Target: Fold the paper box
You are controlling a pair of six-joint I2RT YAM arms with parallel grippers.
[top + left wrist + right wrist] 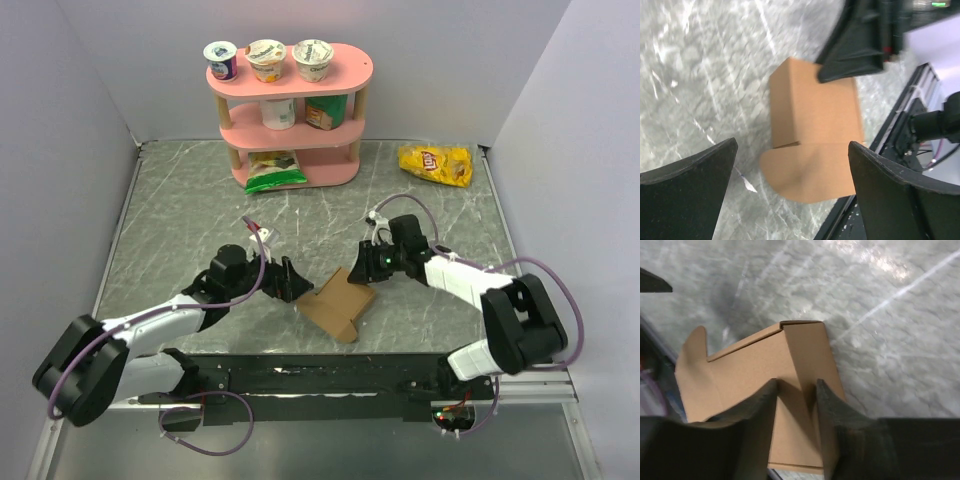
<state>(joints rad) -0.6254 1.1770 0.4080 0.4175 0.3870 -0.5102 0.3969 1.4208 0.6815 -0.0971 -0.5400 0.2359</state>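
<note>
The paper box (338, 303) is a brown cardboard sheet, partly folded, lying on the marble table between the arms, near the front edge. My right gripper (361, 268) is at its far right corner. In the right wrist view its jaws (796, 385) are narrowed around a raised side panel of the box (740, 375). My left gripper (293, 283) is wide open and empty just left of the box. In the left wrist view (792, 145) the box (810, 110) lies ahead between the fingers, with the right gripper's fingers (855, 55) on its far edge.
A pink three-tier shelf (290, 110) with yoghurt cups and a green bag (273, 170) stands at the back. A yellow chip bag (435, 163) lies at the back right. The black rail (330, 380) runs along the front edge just in front of the box.
</note>
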